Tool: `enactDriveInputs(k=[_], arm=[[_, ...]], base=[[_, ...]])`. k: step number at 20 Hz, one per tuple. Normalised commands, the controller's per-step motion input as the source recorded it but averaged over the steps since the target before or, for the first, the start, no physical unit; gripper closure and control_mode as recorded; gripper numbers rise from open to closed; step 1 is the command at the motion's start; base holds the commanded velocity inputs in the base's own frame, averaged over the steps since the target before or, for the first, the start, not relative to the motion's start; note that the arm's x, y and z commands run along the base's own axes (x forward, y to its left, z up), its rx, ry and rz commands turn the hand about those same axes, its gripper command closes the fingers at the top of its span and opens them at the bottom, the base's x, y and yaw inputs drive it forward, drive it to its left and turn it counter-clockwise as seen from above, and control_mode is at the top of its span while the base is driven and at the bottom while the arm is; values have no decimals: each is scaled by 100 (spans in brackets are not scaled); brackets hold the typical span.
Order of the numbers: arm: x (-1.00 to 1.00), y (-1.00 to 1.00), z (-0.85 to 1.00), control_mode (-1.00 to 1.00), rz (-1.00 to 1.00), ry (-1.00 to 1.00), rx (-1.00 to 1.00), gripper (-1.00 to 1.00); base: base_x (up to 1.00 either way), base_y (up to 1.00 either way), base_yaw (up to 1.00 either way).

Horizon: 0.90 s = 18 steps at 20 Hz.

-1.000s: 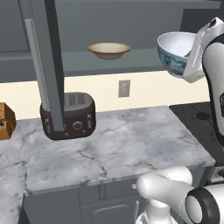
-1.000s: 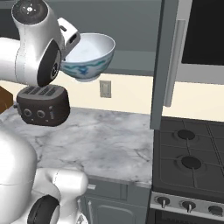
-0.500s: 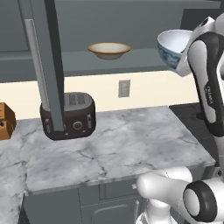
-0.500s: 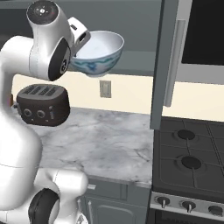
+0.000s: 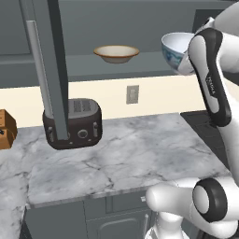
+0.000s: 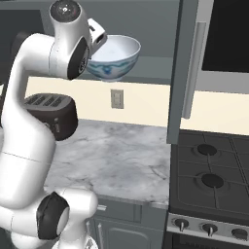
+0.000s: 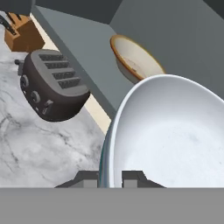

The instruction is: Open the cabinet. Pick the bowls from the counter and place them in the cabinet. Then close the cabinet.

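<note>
The cabinet [image 5: 84, 63] stands open, its doors swung out toward me, the left door [image 5: 46, 79] and the right door [image 6: 187, 73]. The cream bowl with the tan rim [image 5: 116, 52] rests on the grey shelf inside and also appears as the cream bowl [image 7: 135, 61] in the hand view. My gripper [image 7: 109, 179] is shut on the rim of the white bowl with the blue pattern [image 6: 114, 58], holding it in the air at shelf height, just right of the cream bowl. Below lies the marble counter [image 5: 126, 154].
A dark toaster [image 5: 72, 123] sits on the counter under the left door, with a wooden knife block [image 5: 4, 130] further left. A wall outlet [image 6: 116, 98] is on the backsplash. A black stove [image 6: 209, 165] adjoins the counter on the right.
The arm has carried the white bowl forward toward the open cabinet, closer to the shelf and the cream bowl. The grip has stayed the same.
</note>
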Motion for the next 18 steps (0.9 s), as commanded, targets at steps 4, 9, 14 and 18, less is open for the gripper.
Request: enactDriveInputs(k=[4,9,14,18], arm=[[68,0,0,-100,3,4,3,100],[66,0,0,-100,3,2,3,100],[61,-4,-7,-100,3,0,1,100],[52,-10,-9,-100,0,0,0,100]], base=[[0,0,0],[0,0,0],[0,0,0],[0,0,0]])
